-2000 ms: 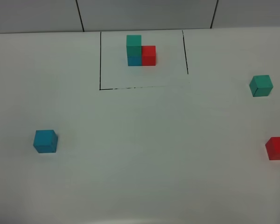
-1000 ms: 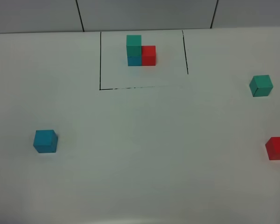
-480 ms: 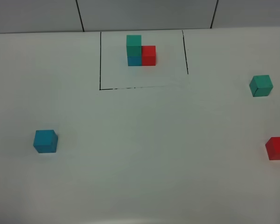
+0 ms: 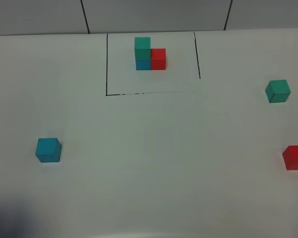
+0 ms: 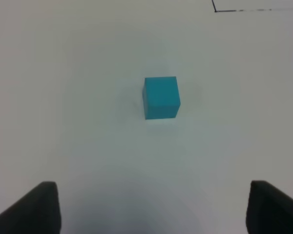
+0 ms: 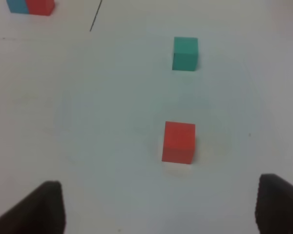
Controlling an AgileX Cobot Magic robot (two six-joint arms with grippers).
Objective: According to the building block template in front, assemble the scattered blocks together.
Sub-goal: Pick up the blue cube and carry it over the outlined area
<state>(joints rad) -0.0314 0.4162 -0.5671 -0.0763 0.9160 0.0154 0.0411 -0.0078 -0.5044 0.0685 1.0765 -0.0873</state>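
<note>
The building block template point(image 4: 149, 54) stands at the table's far middle inside a black-line rectangle point(image 4: 107, 74): teal-green atop blue, red alongside. The scattered blue cube point(image 4: 48, 149) lies at the left, the teal-green cube point(image 4: 277, 91) at the right, and the red cube point(image 4: 295, 157) at the right edge. In the left wrist view my left gripper point(image 5: 154, 209) is open and empty, short of the blue cube point(image 5: 161, 97). In the right wrist view my right gripper point(image 6: 158, 207) is open and empty, short of the red cube point(image 6: 178, 141), with the teal-green cube point(image 6: 185, 53) beyond.
The white table point(image 4: 154, 148) ends at a grey wall point(image 4: 154, 15) behind the template. A dark blur point(image 4: 10, 218) shows at the near left corner of the exterior view. The template's edge point(image 6: 31, 6) shows in the right wrist view.
A dark blur has come into the near left corner of the exterior view. The cubes and the template have not moved.
</note>
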